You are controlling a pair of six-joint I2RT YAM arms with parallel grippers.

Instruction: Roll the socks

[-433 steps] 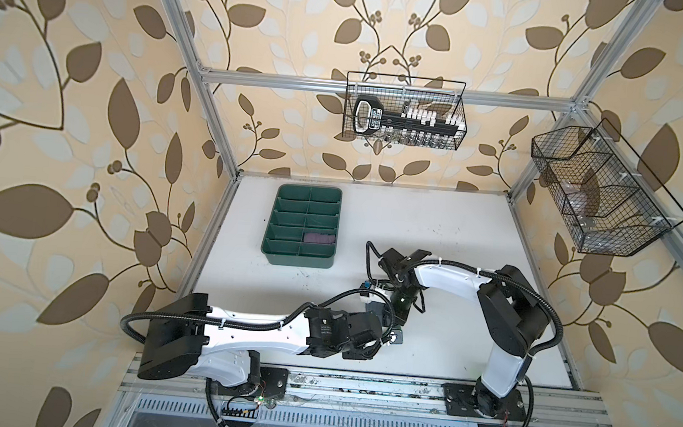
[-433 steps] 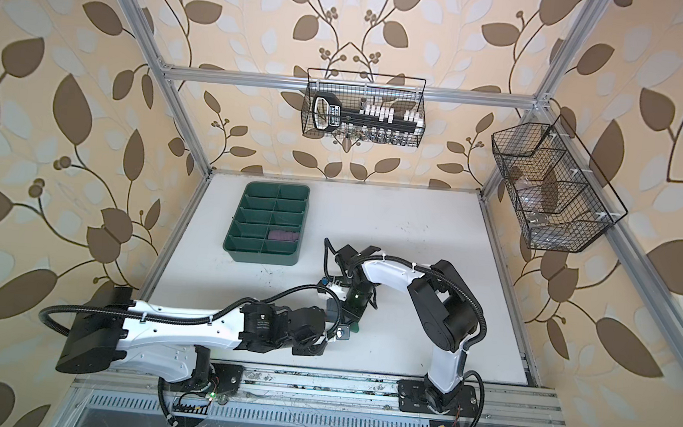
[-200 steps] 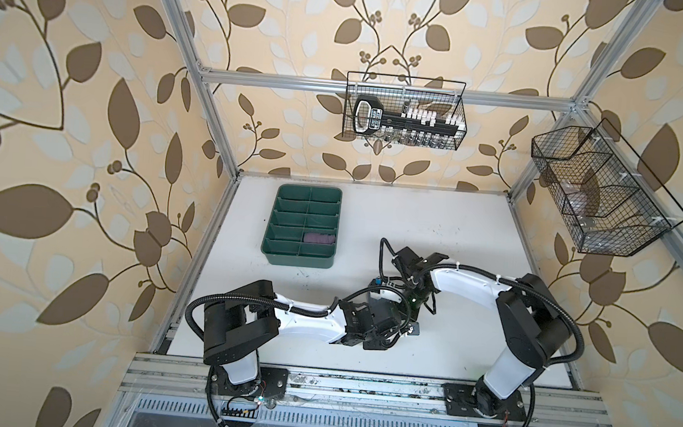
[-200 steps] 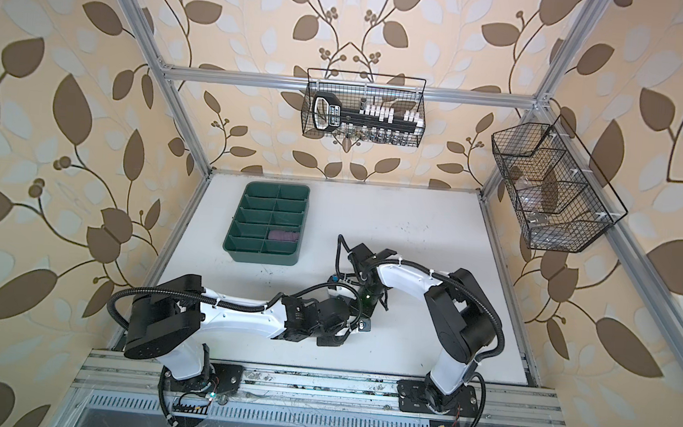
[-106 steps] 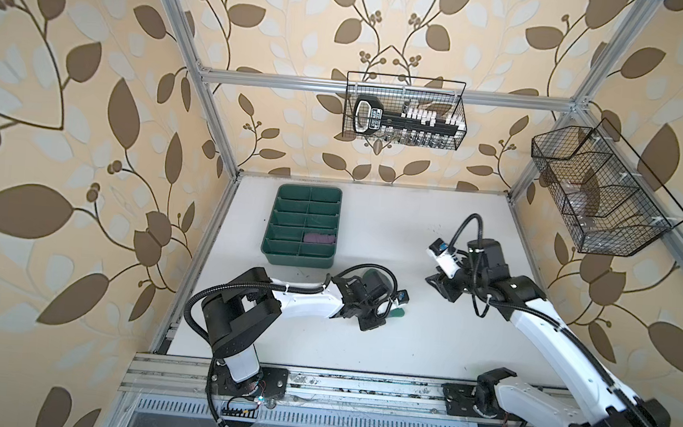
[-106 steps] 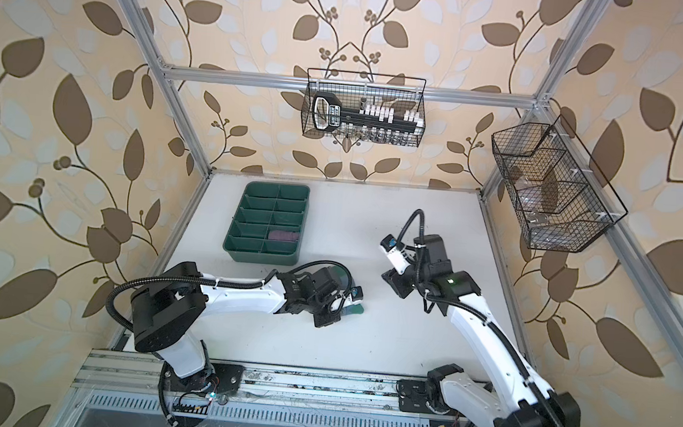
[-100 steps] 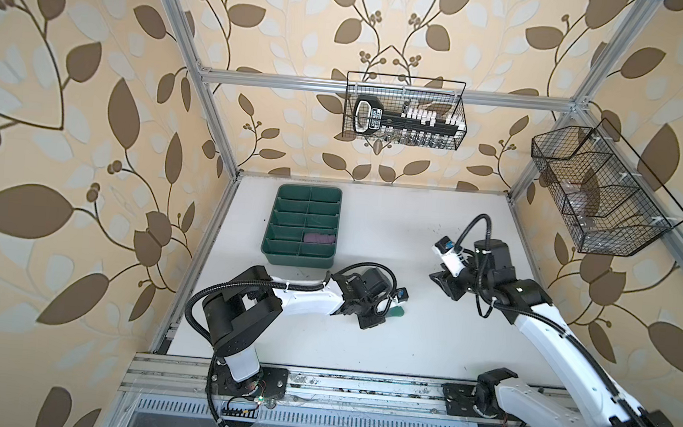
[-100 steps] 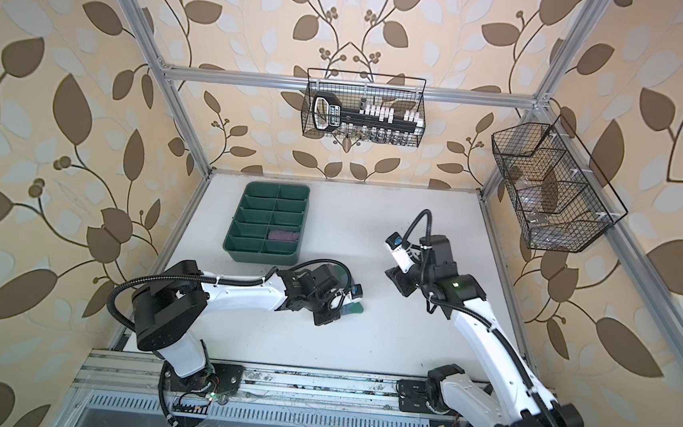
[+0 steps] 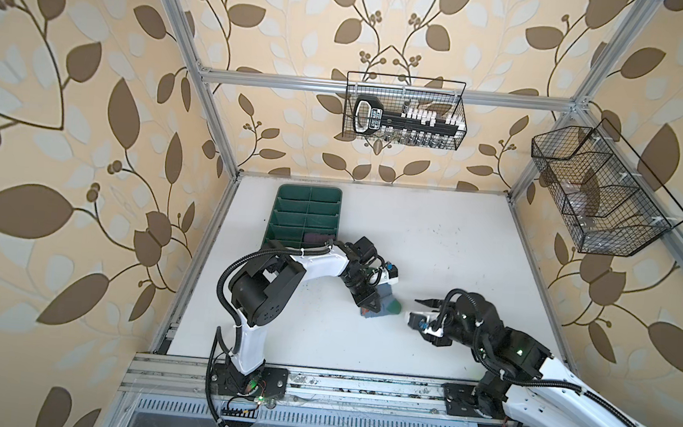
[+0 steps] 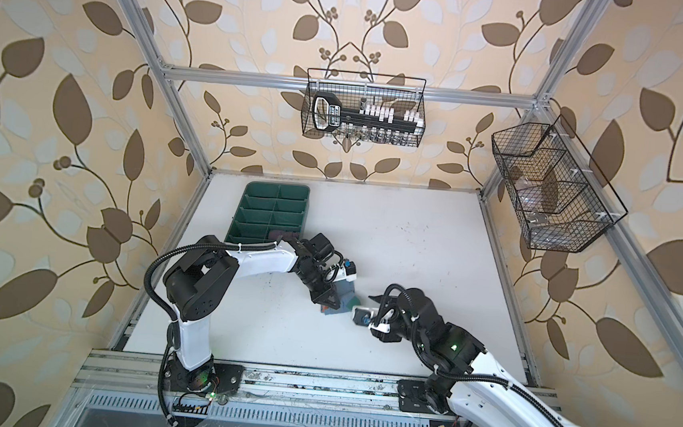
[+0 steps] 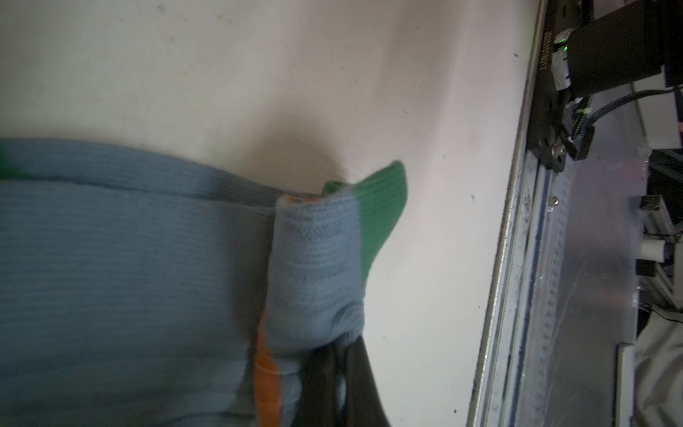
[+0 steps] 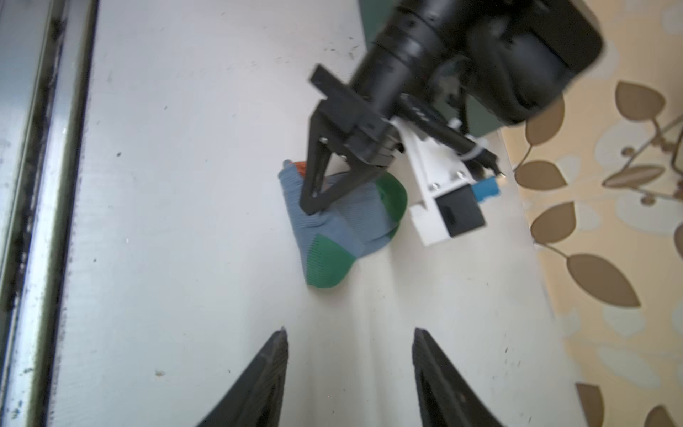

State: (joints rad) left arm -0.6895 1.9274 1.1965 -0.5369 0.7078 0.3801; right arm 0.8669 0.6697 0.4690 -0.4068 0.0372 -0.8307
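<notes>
Half-spread, the right gripper (image 12: 349, 332) has swung back toward the grey-blue knit sock (image 12: 332, 236) (left gripper (image 12: 312, 210) still pinching it), likely to resume rolling.

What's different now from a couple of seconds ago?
The right claw, earlier beside the left claw at the grey-blue sock, swung away to the right, came back raised and now stands open, clear of the sock. The left claw has moved lower and closed on the sock. The green tray has not moved.

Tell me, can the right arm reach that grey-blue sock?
Probably yes: the right gripper is open, facing the grey-blue sock with only table between; the left gripper pinches its far end.
</notes>
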